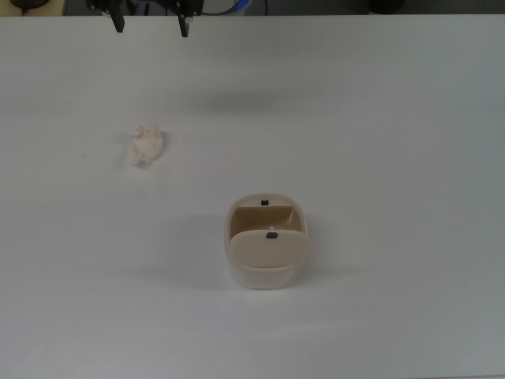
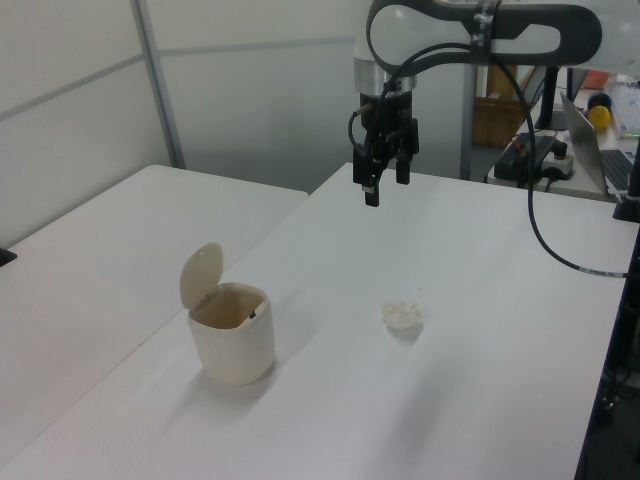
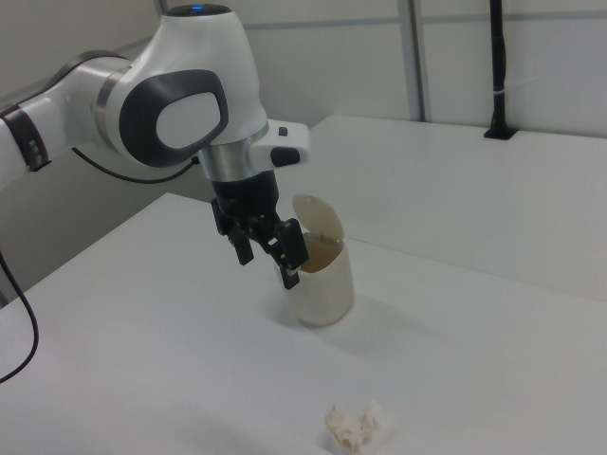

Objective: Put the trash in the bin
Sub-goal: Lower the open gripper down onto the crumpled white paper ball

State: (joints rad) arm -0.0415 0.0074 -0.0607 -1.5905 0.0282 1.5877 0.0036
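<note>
My jaws (image 2: 383, 188): spread apart, empty, high above the white surface (image 1: 394, 118).
Trash: crumpled off-white paper wad (image 1: 146, 145), well below me, apart from the bin.
Bin: small beige plastic bin (image 1: 267, 245), lid tipped up.
Risk: the soft wad may slip if I pinch only its edge.

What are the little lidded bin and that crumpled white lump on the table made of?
The bin looks like smooth beige plastic: even matte walls, rounded moulded rim, thin lid tipped up. The lump seems to be crumpled paper or tissue, off-white with soft irregular folds; which of the two cannot be told.
</note>
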